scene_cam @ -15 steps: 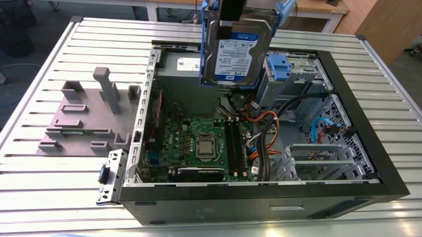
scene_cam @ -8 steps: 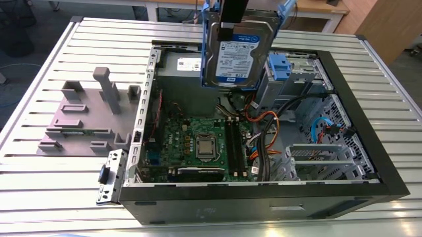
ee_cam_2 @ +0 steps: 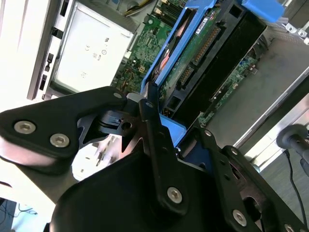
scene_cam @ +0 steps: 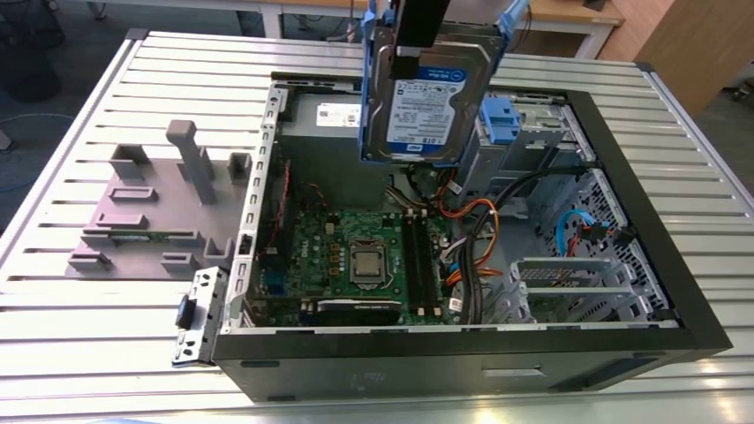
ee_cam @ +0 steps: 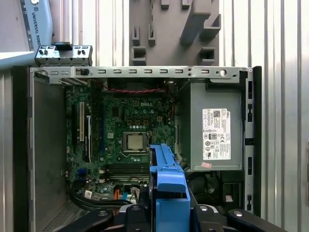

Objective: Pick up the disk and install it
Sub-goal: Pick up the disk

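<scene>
The disk (scene_cam: 432, 99) — silver, framed in a blue bracket — is held clenched in the pincer (scene_cam: 421, 40), hanging upright just below it and lifted clear above the open computer case (scene_cam: 659, 291), whose motherboard (ee_cam: 130, 140) is seen beneath on the slatted counter (scene_cam: 71, 318).

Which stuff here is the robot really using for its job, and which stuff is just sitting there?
Part of the job:
- the disk, held up in the air above the open computer case
- the tool, shut on the disk's blue frame

Just sitting there:
- the grey stand on the table, beside the case
- the silver power box inside the case
</scene>
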